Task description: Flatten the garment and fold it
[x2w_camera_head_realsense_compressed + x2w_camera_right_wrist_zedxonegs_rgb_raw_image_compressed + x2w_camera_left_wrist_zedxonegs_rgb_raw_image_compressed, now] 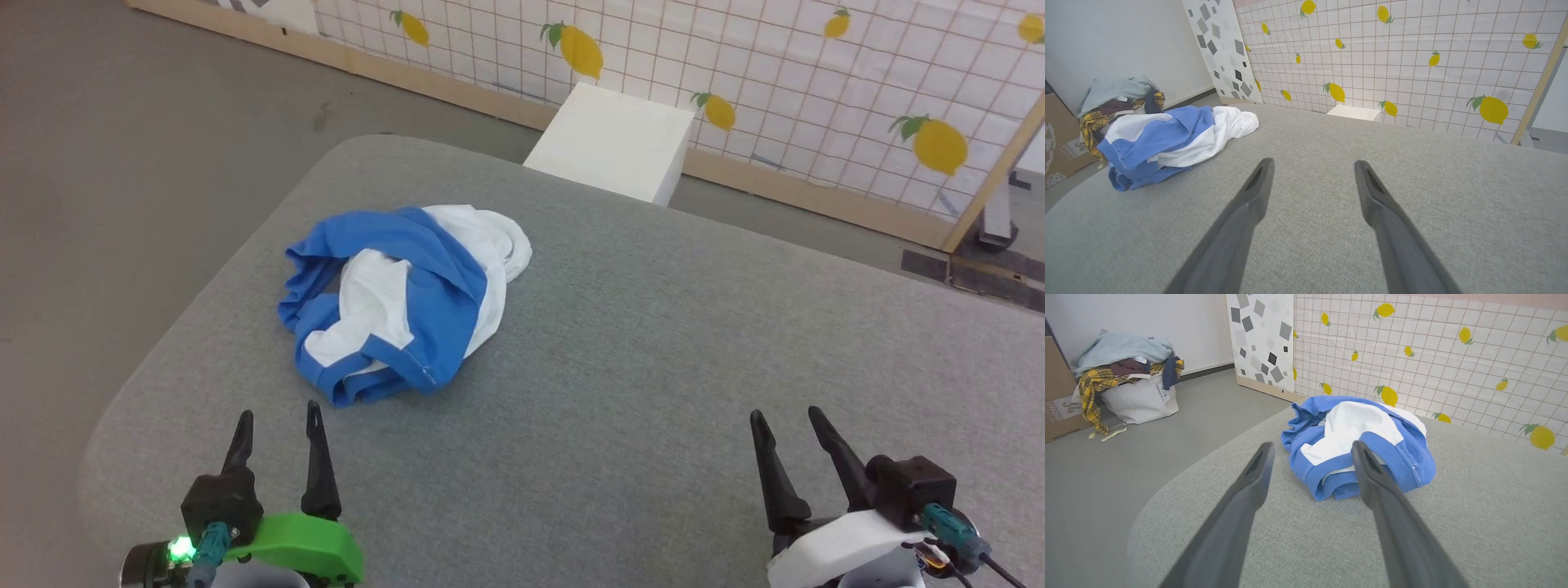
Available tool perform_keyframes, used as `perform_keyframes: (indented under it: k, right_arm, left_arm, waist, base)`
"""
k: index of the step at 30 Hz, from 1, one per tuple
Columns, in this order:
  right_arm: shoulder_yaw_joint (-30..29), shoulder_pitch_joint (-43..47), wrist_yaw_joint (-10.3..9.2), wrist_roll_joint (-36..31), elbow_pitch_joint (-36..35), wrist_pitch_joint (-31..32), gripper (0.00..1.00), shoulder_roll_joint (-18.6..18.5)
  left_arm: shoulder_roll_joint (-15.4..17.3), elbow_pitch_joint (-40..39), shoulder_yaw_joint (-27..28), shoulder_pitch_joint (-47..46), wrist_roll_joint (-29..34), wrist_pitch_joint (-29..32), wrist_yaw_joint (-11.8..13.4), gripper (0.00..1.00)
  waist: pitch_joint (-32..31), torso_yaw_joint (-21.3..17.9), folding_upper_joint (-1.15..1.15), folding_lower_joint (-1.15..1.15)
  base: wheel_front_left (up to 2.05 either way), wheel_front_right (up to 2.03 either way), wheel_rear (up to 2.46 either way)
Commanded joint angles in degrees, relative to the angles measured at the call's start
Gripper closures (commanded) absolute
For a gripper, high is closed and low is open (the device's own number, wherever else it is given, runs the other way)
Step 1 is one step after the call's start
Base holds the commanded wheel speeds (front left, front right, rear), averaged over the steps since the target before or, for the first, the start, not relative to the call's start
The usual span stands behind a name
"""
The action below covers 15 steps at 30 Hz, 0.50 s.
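The garment (400,302) lies bunched in a blue-and-white heap on the grey counter (637,343), left of centre in the head view and close to the counter's rounded left corner. It is not spread at all: blue bands curl over white folds. The heap runs on a slant, from a blue hem at the lower left up to a white lobe at the upper right. The left gripper (278,408) sits at the lower left of the frame, fingers apart and holding nothing. It points almost straight at the near blue edge, which is near but not touching. Through its wrist camera the heap fills the gap between the two fingers, dead ahead. The right gripper (786,412) waits at the lower right, also spread wide and empty, with a broad stretch of bare counter between it and the cloth. From its own camera the garment sits well off to the left of the frame. I'd say the left arm is plainly the nearer one and would reach that front hem first. The right would need to cross leftward to take the white end before any flattening can begin.
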Motion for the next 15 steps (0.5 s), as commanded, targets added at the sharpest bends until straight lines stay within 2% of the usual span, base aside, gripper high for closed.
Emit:
perform_keyframes:
  k: [1,15]
  right_arm:
    - [-0.1,0.8,-0.08,0.1,0.5,-0.6,0.00,0.0]
    - [0.1,1.0,-0.10,1.9,1.7,-2.1,0.00,0.0]
  left_arm:
    - [-0.2,0.2,-0.1,0.9,-0.9,-0.7,0.4,0.00]
    - [-0.2,0.9,0.0,0.8,-1.5,-2.4,0.9,0.00]
  waist:
    - [0.0,0.5,0.00,0.00]
    - [-0.2,2.9,0.00,0.00]
  base:
    - [0.00,0.00,0.00]
    - [0.00,0.00,0.00]
